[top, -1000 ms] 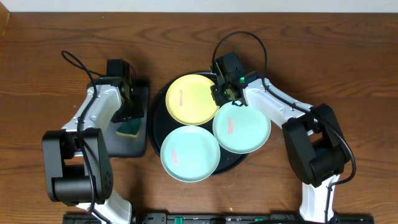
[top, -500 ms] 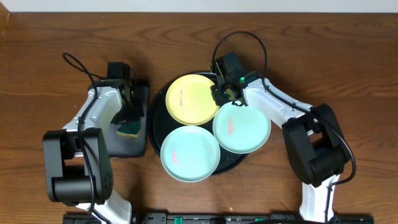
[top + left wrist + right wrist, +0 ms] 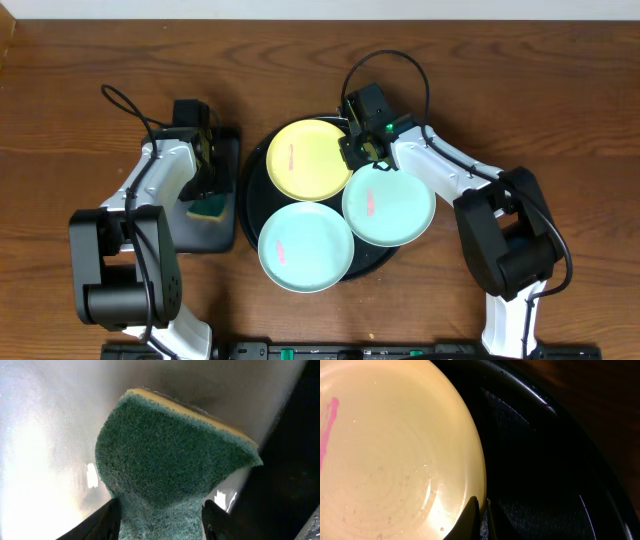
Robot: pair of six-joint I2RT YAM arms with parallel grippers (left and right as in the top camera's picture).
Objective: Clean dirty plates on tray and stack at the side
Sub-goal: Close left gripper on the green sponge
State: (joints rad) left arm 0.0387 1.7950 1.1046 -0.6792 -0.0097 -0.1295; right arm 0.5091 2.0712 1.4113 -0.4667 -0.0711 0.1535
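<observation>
— What has moved since a second ago?

— Very little. The left gripper (image 3: 205,185) has shifted a touch over the small tray (image 3: 225,232). The plates, the sponge (image 3: 210,208) and the right arm sit where they did.

— Is the left gripper holding anything?

— No, it is open around the sponge. In its wrist view the two dark fingers (image 3: 107,522) stand open at the sponge's sides. The green scouring face is toward the camera, with a yellow edge at the far side. Behind it is the small tray's grey inside.

— And the right gripper (image 3: 352,152)?

— Closed, with the yellow plate's rim between the fingers. Its wrist view shows the tips together right at the rim of the yellow plate (image 3: 395,445), with the glossy black round tray (image 3: 545,460) just beside them.

— Where are the plates?

— All three are on the round tray (image 3: 372,262), none stacked. The yellow plate (image 3: 308,160) lies at the far left. One mint plate (image 3: 388,207) lies to the right and the other mint plate (image 3: 305,247) at the near side. Both mint plates reach past the tray's rim. Their edges meet, but I cannot tell whether they touch or overlap.

— Are they dirty?

— Each carries a reddish smear. The yellow plate's smear (image 3: 330,425) shows pink at the left edge of the right wrist view.

— What is beside the tray?

— The small tray on its left, and wooden table (image 3: 80,60).
</observation>
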